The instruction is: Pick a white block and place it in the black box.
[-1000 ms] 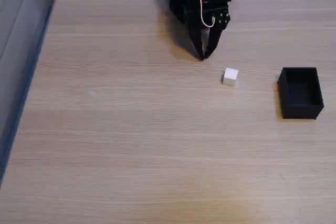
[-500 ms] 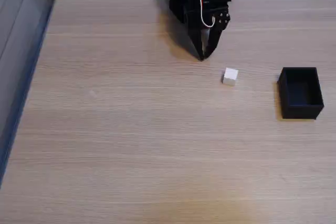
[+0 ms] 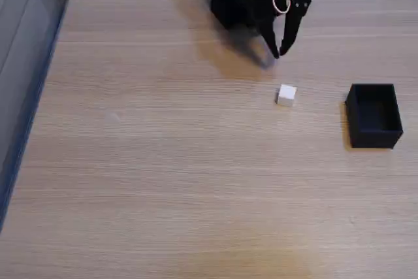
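— White block [image 3: 286,95] sits alone on the wooden table [image 3: 163,161], right of centre in the fixed view. Where's the arm?

— Up near the far edge. The gripper [image 3: 279,53] hangs above and a little left of the cube, tips pointing down, clearly apart from it. Its jaws are shut — a wedge of table shows between the two fingers, though the tips meet and the picture is slightly blurred there.

— And the target?

— The black box [image 3: 373,115] stands to the right of the cube, near the table's right side, with its hollow facing up and nothing in it that I can make out. Cube and box are well apart.

— So what could go wrong from here?

— My guess is the descent. The cube is small and looks turned a bit against the table edges; if the fingers come down off-centre, one tip could clip a corner and nudge it away instead of straddling it.

— Anything else?

— If the gap between the fingers is too narrow on arrival, a tip may land on top of the cube. And a shallow pinch could let it slip on the way to the box.
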{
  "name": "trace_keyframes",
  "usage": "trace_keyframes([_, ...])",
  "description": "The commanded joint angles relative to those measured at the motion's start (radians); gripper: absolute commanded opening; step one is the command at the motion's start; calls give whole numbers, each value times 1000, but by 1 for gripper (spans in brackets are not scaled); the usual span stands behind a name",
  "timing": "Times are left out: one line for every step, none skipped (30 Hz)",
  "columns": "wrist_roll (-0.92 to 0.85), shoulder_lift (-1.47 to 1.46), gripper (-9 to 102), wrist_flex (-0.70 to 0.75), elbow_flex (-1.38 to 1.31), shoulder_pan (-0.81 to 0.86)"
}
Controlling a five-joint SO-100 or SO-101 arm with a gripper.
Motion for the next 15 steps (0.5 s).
trace_keyframes([86, -149, 0, -49, -140, -49])
trace_keyframes([104, -192, 0, -60, -170, -60])
trace_keyframes([123, -230, 0, -71, -201, -67])
trace_keyframes([135, -265, 0, -81, -225, -74])
trace_keyframes([144, -298, 0, -92, -247, -77])
trace_keyframes([152, -328, 0, -103, -265, -77])
trace_keyframes([152, -359, 0, -109, -284, -77])
trace_keyframes([155, -390, 0, -117, -299, -74])
trace_keyframes([160, -419, 0, -123, -313, -67])
trace_keyframes([164, -449, 0, -129, -328, -60])
trace_keyframes([167, -479, 0, -132, -344, -52])
trace_keyframes([173, -508, 1, -135, -356, -41])
trace_keyframes([178, -532, 2, -143, -367, -31])
trace_keyframes([179, -555, 4, -149, -374, -17])
trace_keyframes([187, -577, 6, -155, -380, -2])
